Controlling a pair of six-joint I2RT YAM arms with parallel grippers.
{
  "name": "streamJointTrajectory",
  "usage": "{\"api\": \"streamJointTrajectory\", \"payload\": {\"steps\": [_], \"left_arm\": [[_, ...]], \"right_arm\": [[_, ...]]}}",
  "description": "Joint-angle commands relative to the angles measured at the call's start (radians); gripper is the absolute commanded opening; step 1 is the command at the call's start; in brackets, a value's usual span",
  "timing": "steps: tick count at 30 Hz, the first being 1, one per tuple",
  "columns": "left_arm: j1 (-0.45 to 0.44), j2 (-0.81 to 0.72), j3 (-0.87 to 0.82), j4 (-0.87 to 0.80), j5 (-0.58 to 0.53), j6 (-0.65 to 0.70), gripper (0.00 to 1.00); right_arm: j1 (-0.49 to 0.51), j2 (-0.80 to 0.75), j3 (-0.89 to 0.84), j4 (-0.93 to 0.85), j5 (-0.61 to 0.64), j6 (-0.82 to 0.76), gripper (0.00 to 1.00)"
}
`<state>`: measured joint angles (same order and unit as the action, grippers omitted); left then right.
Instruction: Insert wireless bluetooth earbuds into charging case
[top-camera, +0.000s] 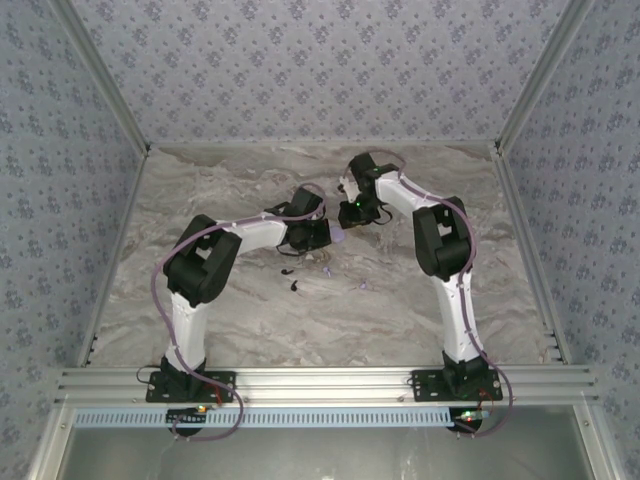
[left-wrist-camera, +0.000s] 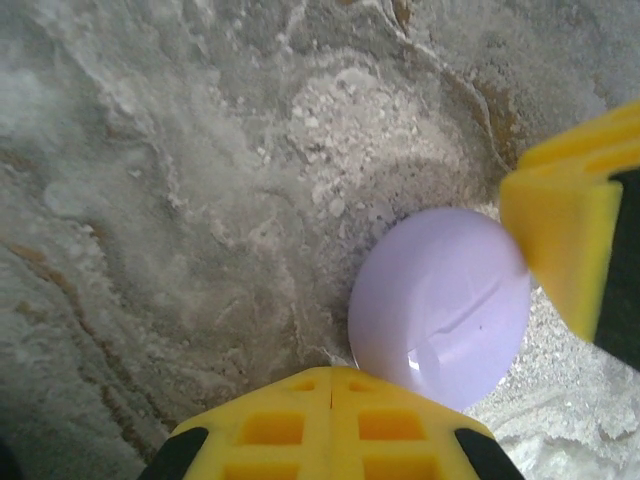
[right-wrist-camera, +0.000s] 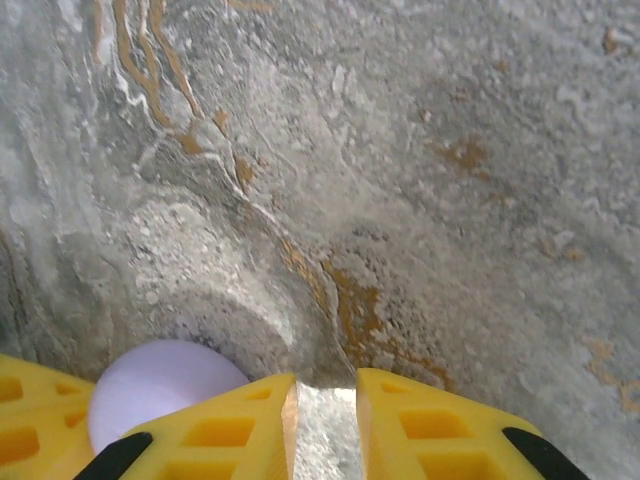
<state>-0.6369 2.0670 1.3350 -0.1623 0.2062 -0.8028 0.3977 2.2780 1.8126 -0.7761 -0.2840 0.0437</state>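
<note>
while left gripper (left-wrist-camera: 330, 375) sits pressed together just beside lilac disc (left-wrist-camera: 440, 305), right gripper (right-wrist-camera: 325, 390) stands slightly parted over marbled table (right-wrist-camera: 450, 200).

Grey-and-white marble-patterned table (top-camera: 230, 320), its veins showing brown and orange in the wrist views, with an aluminium rail (top-camera: 320, 380) along its near edge. Lying directly on it: a smooth, glossy lilac round disc (left-wrist-camera: 440, 305), flat on the surface near the centre and towards the far side. Two tiny black curved earbuds (top-camera: 288, 271) lie left of centre, nearer the rail than the disc, close together but apart. A few tiny pale purple specks (top-camera: 327, 271) are scattered to the right of the earbuds.
</note>
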Motion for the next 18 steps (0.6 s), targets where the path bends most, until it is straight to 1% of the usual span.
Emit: {"api": "streamJointTrajectory", "payload": {"steps": [1, 5, 12, 18], "left_arm": [[0.005, 0.045, 0.028, -0.05, -0.054, 0.003, 0.05], [0.007, 0.049, 0.038, -0.068, -0.067, 0.01, 0.05], [0.014, 0.019, 0.026, -0.094, -0.089, 0.027, 0.07], [0.027, -0.042, 0.026, -0.117, -0.086, 0.089, 0.11]], "right_arm": [[0.006, -0.047, -0.028, -0.037, 0.008, -0.013, 0.25], [0.001, -0.068, -0.064, -0.024, 0.017, -0.001, 0.25], [-0.022, -0.114, -0.125, 0.026, 0.041, 0.069, 0.29], [-0.046, -0.172, -0.184, 0.056, 0.012, 0.138, 0.3]]}}
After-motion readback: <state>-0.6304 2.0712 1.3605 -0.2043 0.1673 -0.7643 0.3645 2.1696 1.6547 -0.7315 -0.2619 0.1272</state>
